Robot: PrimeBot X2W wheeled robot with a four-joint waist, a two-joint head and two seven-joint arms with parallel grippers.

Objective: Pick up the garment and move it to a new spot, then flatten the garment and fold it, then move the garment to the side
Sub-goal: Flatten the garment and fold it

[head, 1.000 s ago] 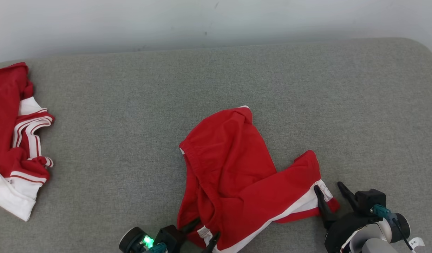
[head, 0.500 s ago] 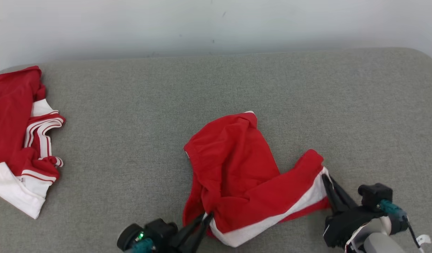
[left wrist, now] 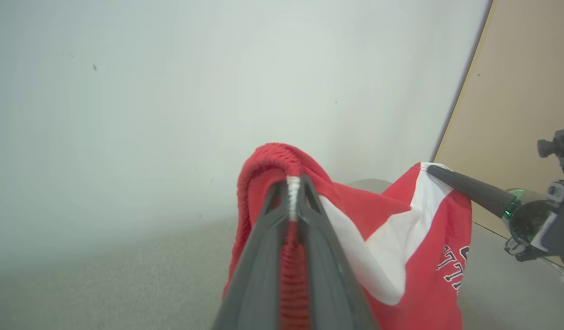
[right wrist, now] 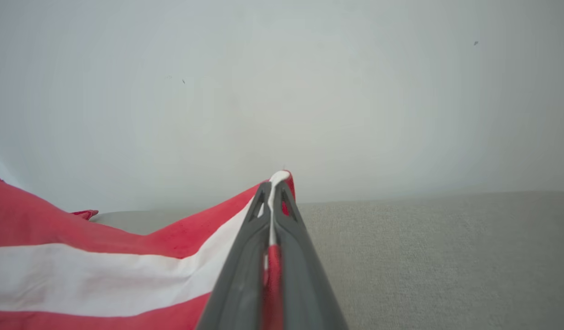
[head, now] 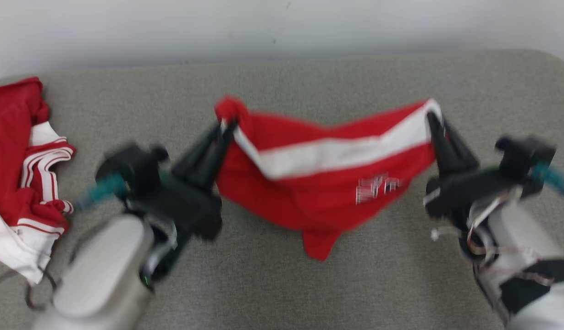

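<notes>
The garment [head: 323,183] is red shorts with a white stripe and a small white print. It hangs in the air over the grey surface, stretched between both grippers. My left gripper [head: 227,123] is shut on its left end, and the left wrist view shows red cloth [left wrist: 293,256] pinched between the fingers [left wrist: 259,256]. My right gripper [head: 432,118] is shut on the right end by the white stripe; the right wrist view shows the cloth edge [right wrist: 273,220] clamped between the fingers [right wrist: 243,275]. The garment's lower middle sags toward the surface.
A second red and white garment [head: 20,174] lies crumpled at the far left of the grey padded surface [head: 309,284]. A pale wall [head: 263,27] runs behind the surface. A tan panel [left wrist: 525,91] stands at the right in the left wrist view.
Both grippers closed on the garment's ends, then lifted it off the surface and pulled it taut between them. The head view has also shifted.
</notes>
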